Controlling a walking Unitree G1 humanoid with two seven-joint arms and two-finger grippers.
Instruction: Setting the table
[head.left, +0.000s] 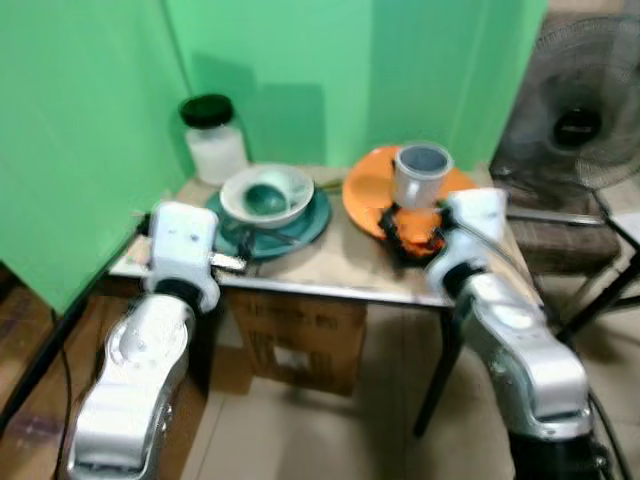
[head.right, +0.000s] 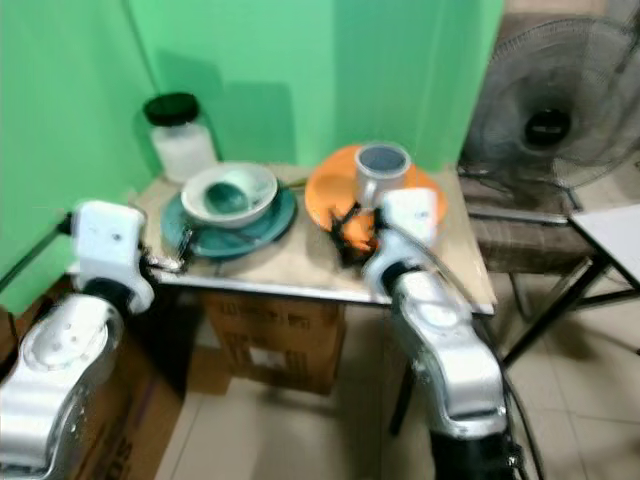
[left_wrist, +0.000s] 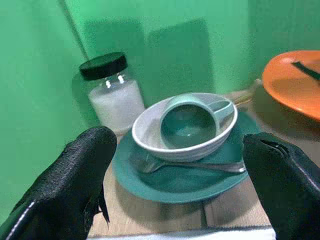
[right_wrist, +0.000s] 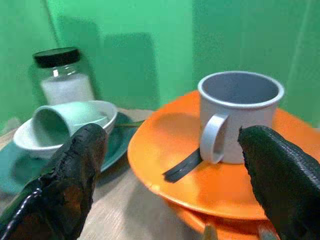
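Standing against green backdrop: small table (head.left: 330, 270); orange plate (right_wrist: 165, 160) on its right half carrying grey mug (right_wrist: 239, 116), right gripper (right_wrist: 170, 195) spread wide just before that mug; teal plate (left_wrist: 150, 175) left of orange plate, holding white bowl (left_wrist: 150, 132) with teal cup (left_wrist: 187, 122) tipped inside, left gripper (left_wrist: 175, 200) gaping before it

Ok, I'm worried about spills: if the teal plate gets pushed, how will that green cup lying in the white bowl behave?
The green cup lies on its side in the white bowl, so it will probably rock or roll. The bowl merely sits on the teal plate, so it may slide. The spoon beside it looks loose and could slip off.
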